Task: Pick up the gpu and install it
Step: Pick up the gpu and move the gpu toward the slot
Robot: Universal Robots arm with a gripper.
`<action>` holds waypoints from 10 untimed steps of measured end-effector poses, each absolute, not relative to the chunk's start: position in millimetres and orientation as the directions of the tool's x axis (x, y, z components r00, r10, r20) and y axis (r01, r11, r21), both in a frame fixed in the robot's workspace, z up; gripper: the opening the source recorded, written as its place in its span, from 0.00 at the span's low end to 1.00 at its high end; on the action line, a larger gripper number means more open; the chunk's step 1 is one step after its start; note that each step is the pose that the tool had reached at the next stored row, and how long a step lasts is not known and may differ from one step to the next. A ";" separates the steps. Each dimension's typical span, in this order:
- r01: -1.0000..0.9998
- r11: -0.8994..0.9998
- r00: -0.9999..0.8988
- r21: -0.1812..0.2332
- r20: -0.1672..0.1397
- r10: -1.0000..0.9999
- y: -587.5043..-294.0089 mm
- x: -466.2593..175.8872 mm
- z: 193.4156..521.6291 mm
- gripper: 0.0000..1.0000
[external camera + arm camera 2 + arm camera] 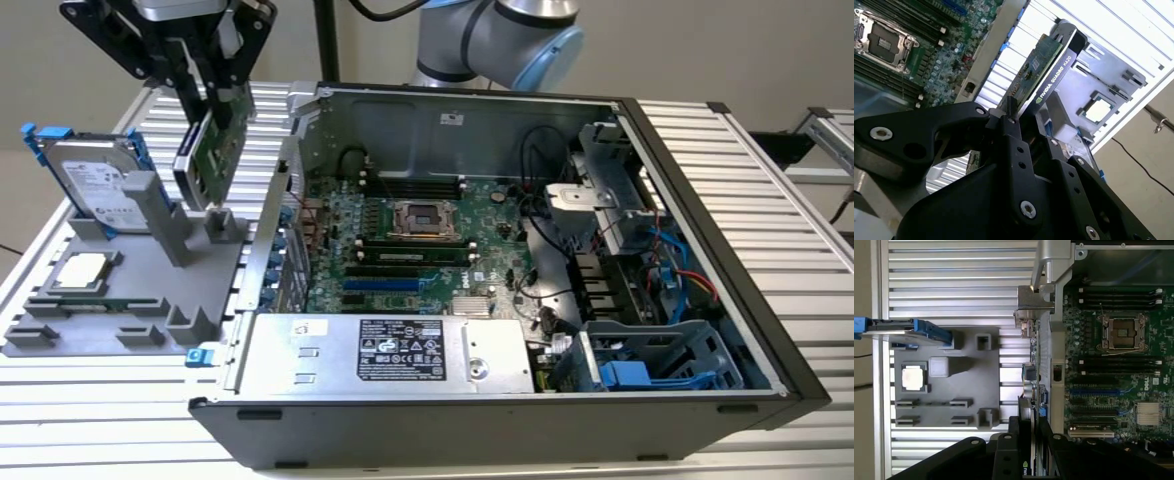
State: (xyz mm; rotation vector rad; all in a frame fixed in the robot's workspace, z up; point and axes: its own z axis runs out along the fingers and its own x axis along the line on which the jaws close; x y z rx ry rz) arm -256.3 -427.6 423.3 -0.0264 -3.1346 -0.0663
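Exterior view: tool pinching the top edge of the gpu. Card upright over the far end of the gray holder on the counter, at the exterior view's left of the open case, near the drive.

Second wrist view: fingers pressed onto the gpu, green face toward the motherboard.

First wrist view: gpu edge-on between the holder and the case.
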 end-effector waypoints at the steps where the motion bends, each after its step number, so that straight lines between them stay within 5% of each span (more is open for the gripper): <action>1: 0.017 0.999 -1.000 0.042 0.006 0.017 -427.6 -255.7 423.3 0.00; 10: 0.017 0.999 -1.000 0.042 0.007 0.017 -427.7 -251.7 423.4 0.00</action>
